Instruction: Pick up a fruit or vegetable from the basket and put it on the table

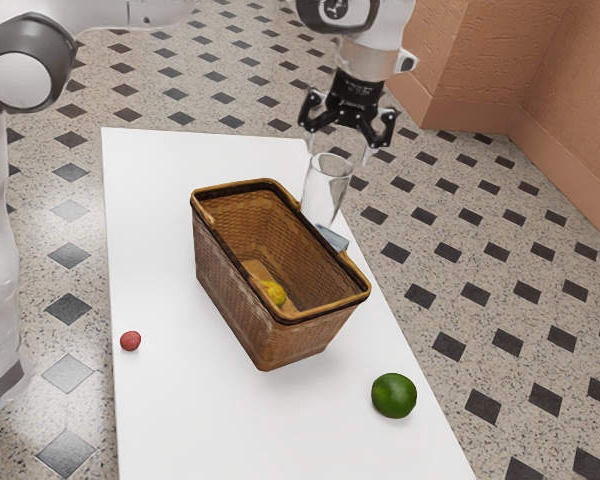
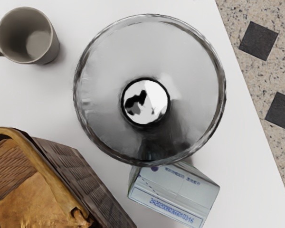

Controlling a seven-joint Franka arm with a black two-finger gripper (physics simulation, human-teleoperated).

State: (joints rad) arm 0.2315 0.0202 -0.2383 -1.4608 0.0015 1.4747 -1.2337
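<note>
My gripper (image 1: 341,150) stands open above a clear glass, past the basket's long side, with nothing between its fingers. The brown wicker basket (image 1: 225,290) rests on the white table (image 1: 170,430). Low inside it lies a yellow fruit (image 1: 274,292), partly hidden by the basket's walls. Outside, on the table, are a round green fruit (image 1: 393,395) and a small red one (image 1: 130,341). In the wrist view the basket (image 2: 80,175) is only partly in frame, with a brownish surface inside it.
The tall clear glass (image 1: 327,185) stands beside the basket, directly under my hand; its round rim surrounds the middle of the wrist view. A pale box (image 2: 173,194) sits between glass and basket, and a grey mug (image 2: 26,38) stands nearby.
</note>
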